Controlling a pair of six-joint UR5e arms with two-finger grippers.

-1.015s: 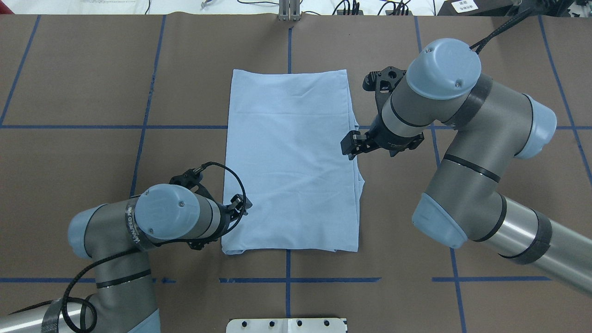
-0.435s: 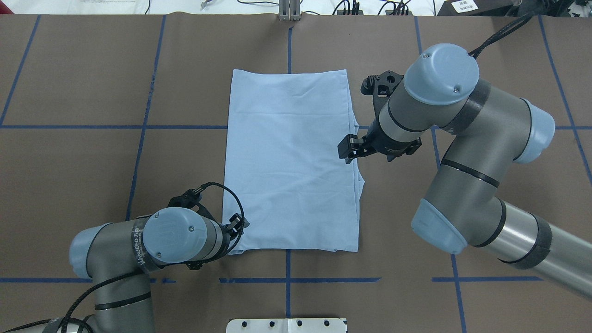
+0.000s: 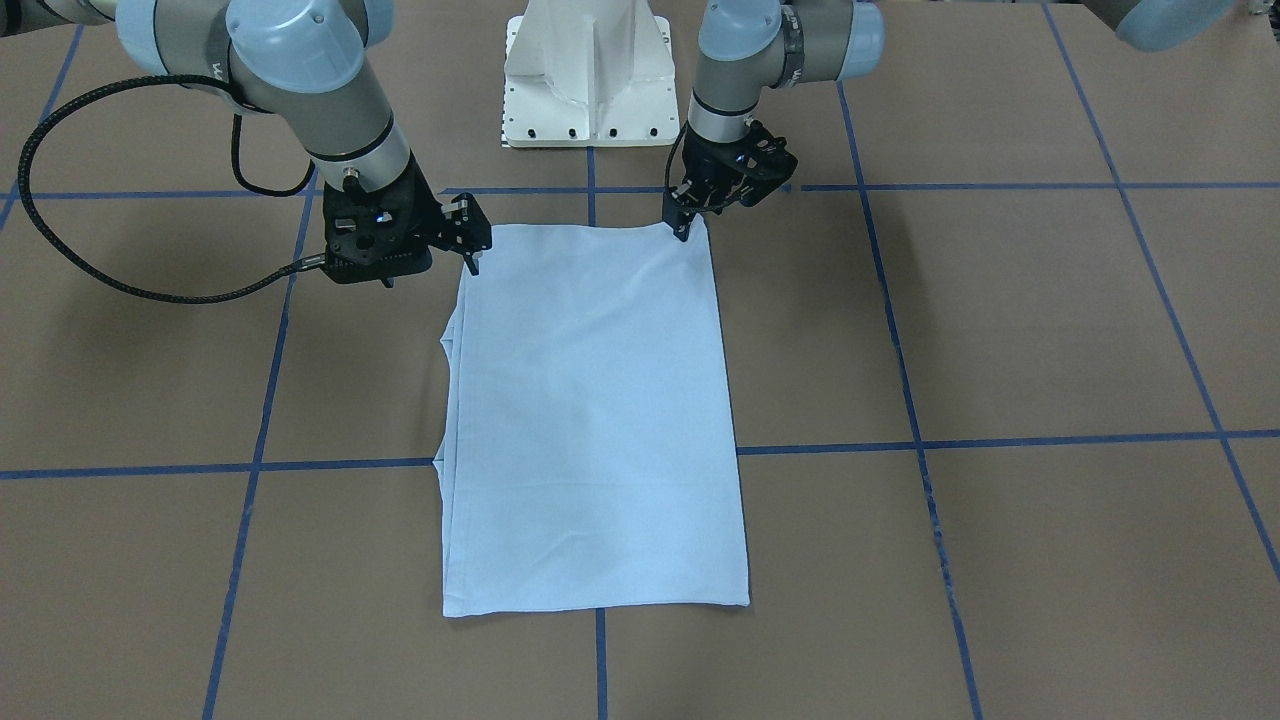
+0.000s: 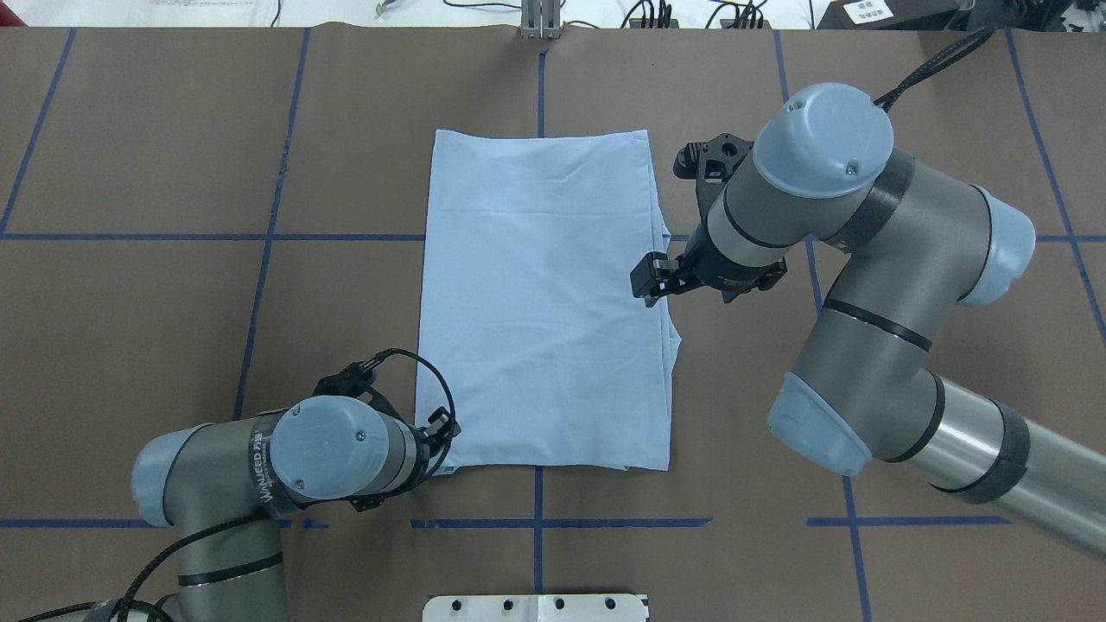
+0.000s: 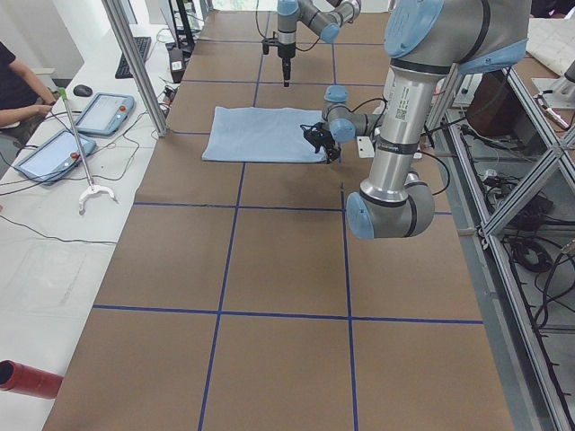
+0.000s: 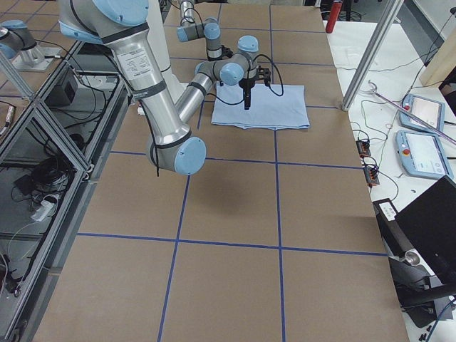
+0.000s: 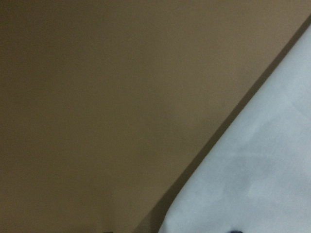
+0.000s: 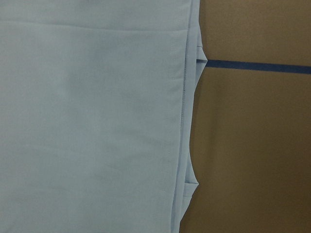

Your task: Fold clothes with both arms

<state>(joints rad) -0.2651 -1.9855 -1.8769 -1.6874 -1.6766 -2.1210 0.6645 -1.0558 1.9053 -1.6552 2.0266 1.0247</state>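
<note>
The shirt lies flat on the worktop, already a long narrow rectangle, so the crosswise folds look left to do. The left end effector sits at its near-left corner and the right end effector at its right edge. Apart or together, I cannot tell.

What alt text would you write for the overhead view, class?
A light blue shirt, folded into a tall rectangle, lies flat on a brown table. The left gripper is at its near left corner; the right gripper over its right edge.
</note>
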